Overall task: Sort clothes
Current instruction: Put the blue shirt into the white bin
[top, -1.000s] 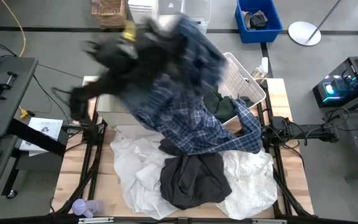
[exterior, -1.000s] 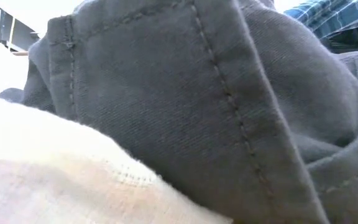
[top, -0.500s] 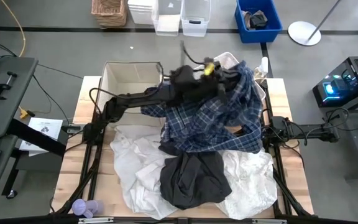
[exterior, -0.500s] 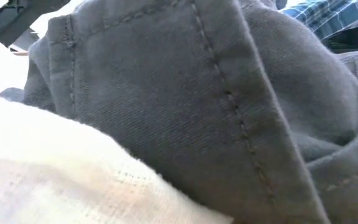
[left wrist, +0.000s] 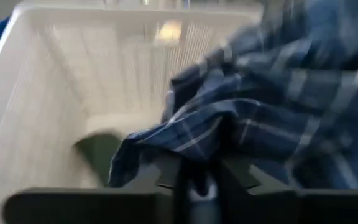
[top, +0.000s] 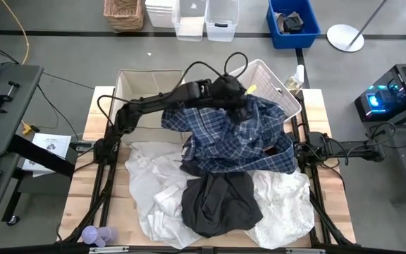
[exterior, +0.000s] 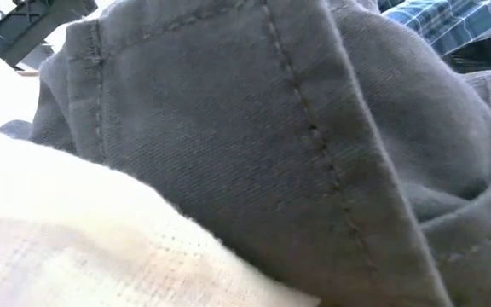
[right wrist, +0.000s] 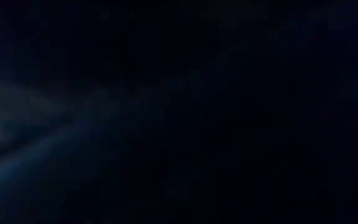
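My left gripper is shut on the blue-white plaid shirt above the white plastic basket. The shirt drapes over the basket's near side, and its lower part lies on the pile. A dark green garment lies in the basket. The dark grey garment lies on two white ones. My right arm reaches in from the table's right; its gripper is buried under the clothes. My left gripper pinches a bunched fold of the plaid shirt between its two fingers, several layers together. The fingers come from the table's left, slanting down over the basket. The shirt hangs slack below them, its lower part resting on the pile.
A beige fabric bin stands at the far left of the table, beside the basket. A purple object lies at the near left corner. Clear bins, a wicker basket and a blue crate stand on the floor beyond the table.
My left gripper has swung from high above the beige bin toward the table's right and down over the white basket, carrying the plaid shirt's upper part with it. The shirt's lower part has stayed on the pile. The dark green garment is now covered in the high view.
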Robot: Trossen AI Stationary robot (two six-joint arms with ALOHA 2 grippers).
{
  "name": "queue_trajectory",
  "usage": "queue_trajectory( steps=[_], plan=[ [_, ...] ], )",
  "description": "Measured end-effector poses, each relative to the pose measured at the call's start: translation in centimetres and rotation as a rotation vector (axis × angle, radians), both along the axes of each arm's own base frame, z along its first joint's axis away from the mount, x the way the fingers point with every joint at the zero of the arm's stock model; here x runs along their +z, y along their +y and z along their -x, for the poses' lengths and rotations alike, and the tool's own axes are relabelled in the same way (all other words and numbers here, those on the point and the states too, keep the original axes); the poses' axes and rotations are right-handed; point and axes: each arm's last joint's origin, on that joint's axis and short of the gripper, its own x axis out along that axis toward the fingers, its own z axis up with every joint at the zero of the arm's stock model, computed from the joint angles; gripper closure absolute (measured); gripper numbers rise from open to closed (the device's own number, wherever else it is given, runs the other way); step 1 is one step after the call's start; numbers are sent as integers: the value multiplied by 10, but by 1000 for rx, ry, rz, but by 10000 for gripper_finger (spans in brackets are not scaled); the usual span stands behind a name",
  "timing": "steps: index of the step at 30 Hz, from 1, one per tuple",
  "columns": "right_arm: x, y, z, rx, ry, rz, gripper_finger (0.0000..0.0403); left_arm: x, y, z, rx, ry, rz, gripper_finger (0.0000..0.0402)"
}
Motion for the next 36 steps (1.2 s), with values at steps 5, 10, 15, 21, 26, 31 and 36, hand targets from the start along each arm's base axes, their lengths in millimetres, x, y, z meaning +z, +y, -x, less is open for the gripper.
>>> queue_trajectory(
  steps=[5, 10, 15, 21, 26, 31, 36],
  plan=[
    [0, 0, 0, 0, 0, 0, 402, -2, -6, 4, -30, 110, -113, 240],
    [0, 0, 0, 0, 0, 0, 402, 37, -17, 18, -18, -20, -167, 164],
    [0, 0, 0, 0, 0, 0, 402, 67, -19, 37, -34, -103, -138, 137],
    [0, 0, 0, 0, 0, 0, 402, 89, -24, 77, -25, -76, 83, 136],
    [0, 0, 0, 0, 0, 0, 402, 109, -71, 121, -169, 96, 26, 135],
    [0, 0, 0, 0, 0, 0, 402, 132, -126, 174, -215, 140, -185, 135],
    [0, 0, 0, 0, 0, 0, 402, 118, -152, 225, -111, 173, -316, 135]
  ],
)
